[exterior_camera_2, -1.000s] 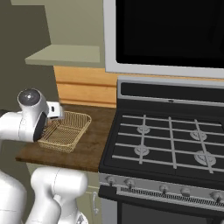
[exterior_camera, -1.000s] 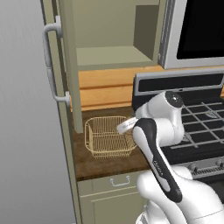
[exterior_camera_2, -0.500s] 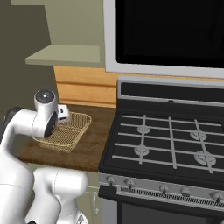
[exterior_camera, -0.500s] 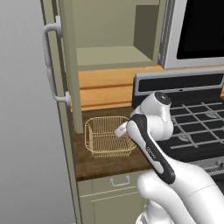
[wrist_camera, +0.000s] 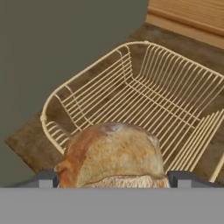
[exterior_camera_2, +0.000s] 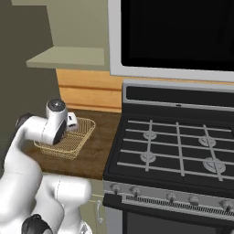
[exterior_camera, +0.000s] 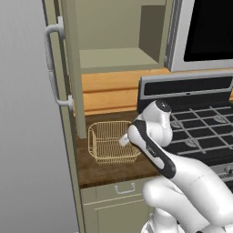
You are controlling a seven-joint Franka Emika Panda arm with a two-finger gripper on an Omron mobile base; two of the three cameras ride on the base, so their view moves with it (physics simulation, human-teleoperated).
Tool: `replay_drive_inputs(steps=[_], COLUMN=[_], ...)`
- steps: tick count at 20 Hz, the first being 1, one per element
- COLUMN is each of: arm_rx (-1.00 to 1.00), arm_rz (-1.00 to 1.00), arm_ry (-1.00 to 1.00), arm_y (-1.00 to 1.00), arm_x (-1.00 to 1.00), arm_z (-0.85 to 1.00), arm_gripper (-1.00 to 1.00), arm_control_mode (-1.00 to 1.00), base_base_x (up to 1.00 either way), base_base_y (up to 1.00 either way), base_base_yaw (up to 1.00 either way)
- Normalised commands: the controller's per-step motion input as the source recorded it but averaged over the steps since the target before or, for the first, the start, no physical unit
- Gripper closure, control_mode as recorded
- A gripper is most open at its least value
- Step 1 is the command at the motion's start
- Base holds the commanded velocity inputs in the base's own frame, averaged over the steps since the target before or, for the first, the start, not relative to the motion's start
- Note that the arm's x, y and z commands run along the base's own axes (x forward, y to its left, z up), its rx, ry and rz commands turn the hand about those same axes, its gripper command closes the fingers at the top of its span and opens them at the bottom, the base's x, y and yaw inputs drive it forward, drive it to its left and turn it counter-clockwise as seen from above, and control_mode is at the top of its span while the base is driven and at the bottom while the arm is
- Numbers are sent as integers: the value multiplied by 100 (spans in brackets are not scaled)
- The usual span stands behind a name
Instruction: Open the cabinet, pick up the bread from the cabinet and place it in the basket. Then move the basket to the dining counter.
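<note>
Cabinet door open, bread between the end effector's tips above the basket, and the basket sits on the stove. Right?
Not quite. The basket sits on the dark wood worktop left of the stove, as the right base view shows. The rest holds: cabinet open, bread at the end effector above the basket.

The arm [exterior_camera: 154, 150] is built of smooth, glossy white rounded shells, bulbous at the joints and thick toward the base. A black band runs along the link just right of the basket [exterior_camera: 111, 142], carrying small pale lettering too fine to read. The joint beside the basket ends in a round grey cap [exterior_camera_2: 56, 105] with a lighter centre. The claw's [wrist_camera: 112, 178] two tips are small dark grey blocks.
</note>
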Motion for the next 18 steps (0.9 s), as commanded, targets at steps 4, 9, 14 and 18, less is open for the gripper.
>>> replay_drive_inputs(steps=[4, 9, 14, 18], arm_rx=[0, 0, -3, -6], arm_rz=[10, 5, 0, 0], arm_ry=[-2, 0, 3, 3], arm_y=[1, 13, 35, 25], arm_x=[29, 29, 21, 19], arm_z=[-33, -24, -25, -30], arm_gripper=[100, 100, 100, 100], arm_control_mode=[-100, -100, -100, -100], base_base_x=[0, 0, 0, 0], base_base_y=[0, 0, 0, 0], base_base_yaw=[0, 0, 0, 0])
